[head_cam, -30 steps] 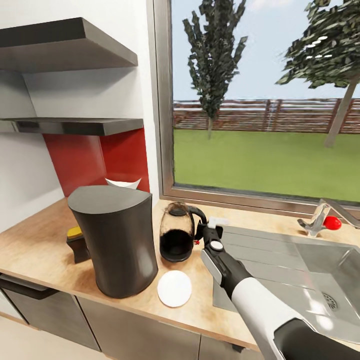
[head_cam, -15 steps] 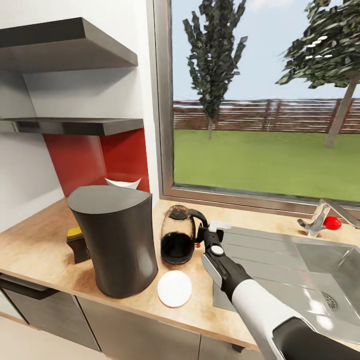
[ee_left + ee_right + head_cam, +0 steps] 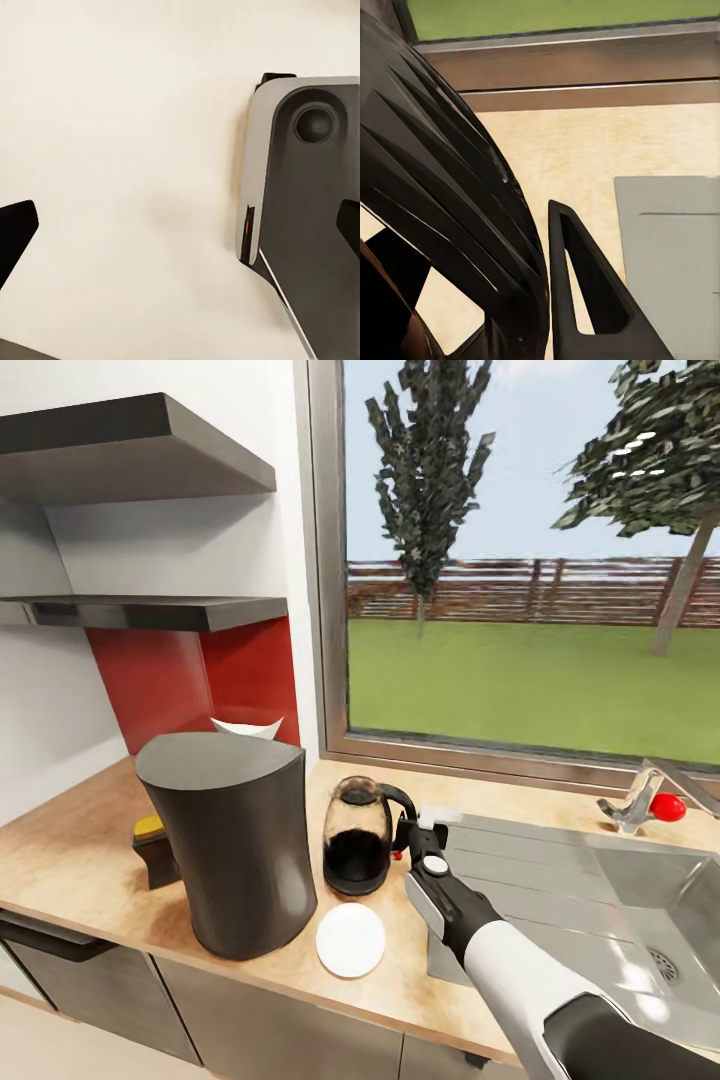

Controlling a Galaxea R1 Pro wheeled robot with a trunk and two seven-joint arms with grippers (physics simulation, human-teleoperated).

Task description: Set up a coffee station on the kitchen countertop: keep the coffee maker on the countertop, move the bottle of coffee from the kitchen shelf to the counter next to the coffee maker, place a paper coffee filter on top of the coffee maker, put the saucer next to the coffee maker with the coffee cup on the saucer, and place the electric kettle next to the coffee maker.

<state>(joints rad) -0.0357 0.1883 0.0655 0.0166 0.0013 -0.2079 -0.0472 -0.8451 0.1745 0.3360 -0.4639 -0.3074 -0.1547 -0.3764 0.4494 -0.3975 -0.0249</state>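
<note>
Head camera first: the right arm reaches forward from the lower right, white forearm and black wrist rising to the right gripper (image 3: 410, 830), which sits at the black loop handle of the rounded dark-tinted glass electric kettle (image 3: 356, 848); whether it pinches the handle or merely flanks it cannot be told. That kettle stands upright on the light beige wood-grain table (image 3: 80, 860), just beside the tall matte dark-grey cylindrical coffee maker (image 3: 232, 842). A small plain white round saucer (image 3: 350, 939) lies flat near the table's front edge, between coffee maker and forearm. The small dark coffee bottle with a tan-yellow cap (image 3: 155, 848) peeks out at the coffee maker's far side, and a white paper filter (image 3: 247, 727) shows behind its flat top. A steel sink (image 3: 600, 890) lies beside the arm. Left wrist camera: a dark finger tip at each side edge, well apart, so the left gripper (image 3: 184, 232) is spread wide over a pale surface. Right wrist camera: the kettle's black handle looms close beside one black finger (image 3: 585, 292).
</note>
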